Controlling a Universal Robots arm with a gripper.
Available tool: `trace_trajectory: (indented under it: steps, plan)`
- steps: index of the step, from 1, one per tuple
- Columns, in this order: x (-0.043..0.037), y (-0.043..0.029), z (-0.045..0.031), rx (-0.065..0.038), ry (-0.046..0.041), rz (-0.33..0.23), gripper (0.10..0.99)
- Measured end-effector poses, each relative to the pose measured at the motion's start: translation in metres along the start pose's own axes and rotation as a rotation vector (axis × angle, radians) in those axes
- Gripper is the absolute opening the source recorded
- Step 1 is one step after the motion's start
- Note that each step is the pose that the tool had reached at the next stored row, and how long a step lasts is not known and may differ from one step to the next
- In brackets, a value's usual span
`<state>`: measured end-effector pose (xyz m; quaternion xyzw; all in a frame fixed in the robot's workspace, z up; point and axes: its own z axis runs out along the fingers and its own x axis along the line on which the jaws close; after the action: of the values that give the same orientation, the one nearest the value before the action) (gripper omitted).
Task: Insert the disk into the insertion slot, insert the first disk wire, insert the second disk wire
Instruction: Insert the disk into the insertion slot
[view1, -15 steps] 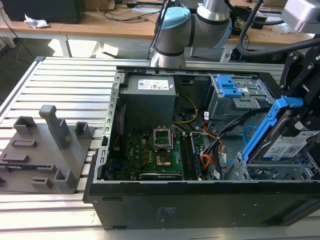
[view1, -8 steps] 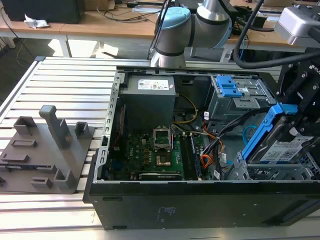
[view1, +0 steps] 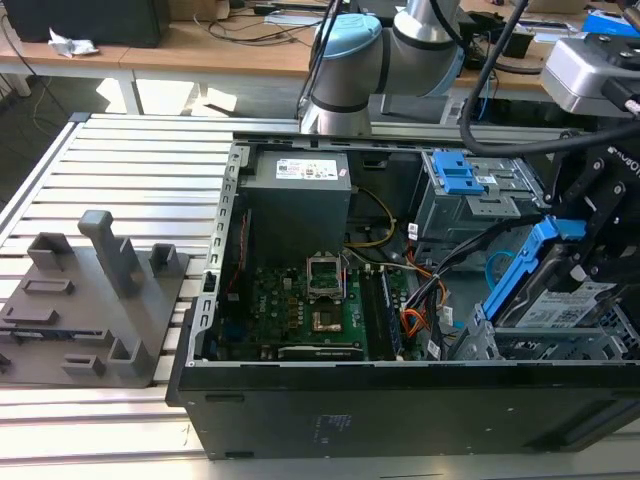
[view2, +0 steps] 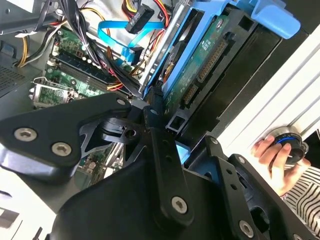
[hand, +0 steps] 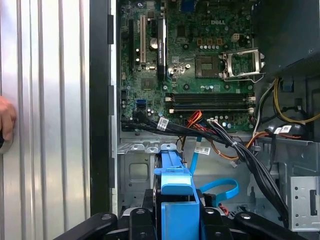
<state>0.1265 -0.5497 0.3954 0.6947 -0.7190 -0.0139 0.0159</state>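
Hand (hand: 173, 216) grips white-labelled disk (view1: 556, 301), tilted at insertion slot (view1: 590, 346).

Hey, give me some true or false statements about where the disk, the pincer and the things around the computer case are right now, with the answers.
1. The pincer grips the disk by its blue carrier. True.
2. The disk lies flat, fully seated in the insertion slot. False: it is steeply tilted, with most of it above the slot.
3. The computer case is open, with the motherboard showing. True.
4. The grey fixture stands inside the case. False: it stands on the slatted table, at the exterior view's left of the case.
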Motion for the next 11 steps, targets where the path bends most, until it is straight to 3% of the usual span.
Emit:
trace_trajectory:
  steps: [5, 11]
  plan:
    - [0.0000, -0.0002, 0.0057, 0.000, 0.0000, 0.000, 0.361]
    - [0.0000, -0.0002, 0.0060, 0.000, 0.0000, 0.000, 0.361]
